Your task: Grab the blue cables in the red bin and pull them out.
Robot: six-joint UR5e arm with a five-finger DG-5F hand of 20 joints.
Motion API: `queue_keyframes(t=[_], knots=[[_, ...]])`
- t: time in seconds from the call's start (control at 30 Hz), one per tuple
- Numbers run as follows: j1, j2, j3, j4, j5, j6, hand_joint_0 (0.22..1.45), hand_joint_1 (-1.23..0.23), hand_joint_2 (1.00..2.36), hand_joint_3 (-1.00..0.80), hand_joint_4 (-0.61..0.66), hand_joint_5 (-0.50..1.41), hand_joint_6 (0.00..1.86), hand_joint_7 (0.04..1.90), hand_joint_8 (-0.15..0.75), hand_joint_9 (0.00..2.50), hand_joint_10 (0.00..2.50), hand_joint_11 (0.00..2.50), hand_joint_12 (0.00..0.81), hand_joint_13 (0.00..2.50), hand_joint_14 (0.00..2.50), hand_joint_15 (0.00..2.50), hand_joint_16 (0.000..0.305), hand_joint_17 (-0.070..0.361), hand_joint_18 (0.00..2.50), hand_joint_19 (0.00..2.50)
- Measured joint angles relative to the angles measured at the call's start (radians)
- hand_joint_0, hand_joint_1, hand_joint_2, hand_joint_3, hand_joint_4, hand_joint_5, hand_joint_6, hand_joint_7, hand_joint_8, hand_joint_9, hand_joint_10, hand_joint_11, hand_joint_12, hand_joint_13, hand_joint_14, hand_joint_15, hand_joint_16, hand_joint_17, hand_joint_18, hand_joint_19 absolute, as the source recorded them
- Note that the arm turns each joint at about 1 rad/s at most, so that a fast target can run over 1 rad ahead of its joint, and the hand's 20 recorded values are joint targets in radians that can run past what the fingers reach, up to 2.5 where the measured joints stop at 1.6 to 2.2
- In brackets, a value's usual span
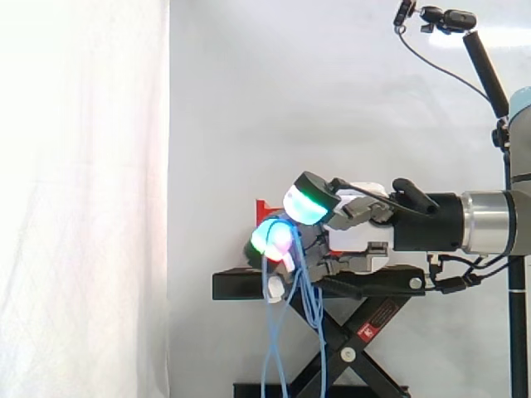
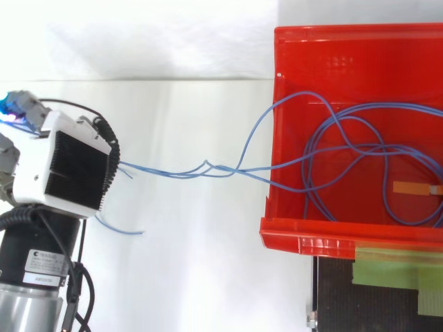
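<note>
Several thin blue cables (image 2: 208,168) run slack from inside the red bin (image 2: 311,242) over its left wall to my hand (image 2: 69,169) at the far left. More of them lie in loops (image 2: 360,149) on the bin's floor. In the side view my hand (image 1: 357,236) is a little above the stand top, its fingers curled and pinching the cables between glowing pads (image 1: 274,239). From the pinch the blue cables (image 1: 314,307) hang in loose strands towards the floor. A bit of the red bin (image 1: 264,207) shows behind the hand.
The bin rests on a black scissor stand (image 1: 241,284), which has a strip of green tape (image 2: 394,266) on top. An orange tag (image 2: 412,188) sits on a cable inside the bin. A camera on a boom (image 1: 448,18) hangs at the upper right, before the grey wall.
</note>
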Motion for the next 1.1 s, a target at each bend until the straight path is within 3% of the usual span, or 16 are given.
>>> queue_keyframes(t=[0.57, 0.83, 1.1], knots=[[0.001, 0.000, 0.000, 0.000, 0.000, 0.001, 0.75, -0.76, 1.00, -1.00, 0.17, 0.91, 0.01, 0.74, 0.247, 0.99, 0.03, 0.91, 0.344, 0.82, 0.02, 0.55, 0.043, 0.097, 0.64, 0.49], [0.002, 0.000, 0.000, 0.000, 0.000, 0.001, 0.76, -0.80, 1.00, -1.00, 0.14, 0.99, 0.00, 0.91, 0.248, 1.00, 0.03, 0.92, 0.339, 0.83, 0.02, 0.56, 0.042, 0.095, 0.64, 0.49], [0.003, 0.000, 0.000, 0.000, 0.001, 0.001, 0.80, -0.84, 1.00, -1.00, 0.11, 0.93, 0.40, 0.81, 0.243, 1.01, 0.03, 0.92, 0.332, 0.83, 0.02, 0.55, 0.041, 0.092, 0.64, 0.50]])
